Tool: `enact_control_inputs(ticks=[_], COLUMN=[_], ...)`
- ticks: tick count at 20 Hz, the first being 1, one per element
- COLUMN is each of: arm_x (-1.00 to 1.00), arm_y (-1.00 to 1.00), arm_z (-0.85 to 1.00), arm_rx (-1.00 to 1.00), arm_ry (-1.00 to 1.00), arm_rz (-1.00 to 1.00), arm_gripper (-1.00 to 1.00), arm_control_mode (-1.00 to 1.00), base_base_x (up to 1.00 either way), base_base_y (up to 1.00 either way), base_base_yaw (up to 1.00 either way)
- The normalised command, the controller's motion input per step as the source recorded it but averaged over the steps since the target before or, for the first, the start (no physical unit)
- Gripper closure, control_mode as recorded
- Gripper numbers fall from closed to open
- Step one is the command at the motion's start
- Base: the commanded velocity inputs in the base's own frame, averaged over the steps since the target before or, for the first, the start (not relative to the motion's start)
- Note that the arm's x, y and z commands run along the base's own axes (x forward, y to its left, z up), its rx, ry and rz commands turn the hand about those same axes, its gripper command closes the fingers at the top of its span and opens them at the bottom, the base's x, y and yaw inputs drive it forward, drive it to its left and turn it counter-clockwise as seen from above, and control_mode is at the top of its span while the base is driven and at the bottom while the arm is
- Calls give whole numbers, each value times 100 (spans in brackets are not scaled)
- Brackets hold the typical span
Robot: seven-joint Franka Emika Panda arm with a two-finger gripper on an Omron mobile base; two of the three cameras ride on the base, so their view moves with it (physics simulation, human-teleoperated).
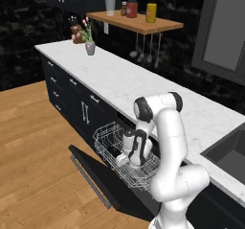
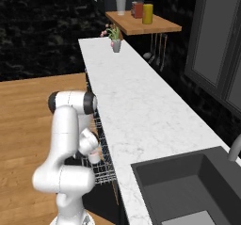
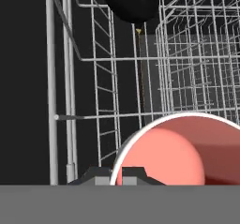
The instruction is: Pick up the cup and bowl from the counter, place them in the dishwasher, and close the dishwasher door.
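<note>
Right up against the hand camera sits the cup, its white rim and red inside filling the 5 o'clock corner of that view, with the gripper at 6 o'clock, tips clamped tight on the cup's rim. So it's pretty much shut, with just the cup wall pinched between the fingers. Up at 12 o'clock in the same shot there's the bowl, all black, already lying in the white wire rack.

Left base view gives the bigger picture, which the hand cam can't: the dishwasher door is dropped flat, grey bar handle toward the floor, and the rack is slid out over it. The arm reaches down into the rack, and the cup shows as a pale cylinder at the wrist, with the bowl a dark blob just at its 10 o'clock.

Right base view is mostly blocked by the robot's own body, but the cup's pale body peeks out beside the rack wires. It shows the counter best, long white marble, with a flower vase far off at 12 o'clock and a dark sink at 5 o'clock. Can't make out the bowl from that side.
</note>
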Motion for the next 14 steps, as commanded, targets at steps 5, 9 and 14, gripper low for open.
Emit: enact_control_inputs(ticks=[5, 9, 14], arm_x=[30, 3, 0], arm_y=[0, 9, 6], arm_z=[-49, -24, -3], arm_rx=[0, 0, 0], arm_ry=[0, 0, -1], arm_rz=[-5, -2, 0], arm_gripper=[100, -100, -100], arm_control_mode=[-100, -100, -100], base_base_x=[0, 0, 0], base_base_y=[0, 0, 0], base_base_yaw=[0, 0, 0])
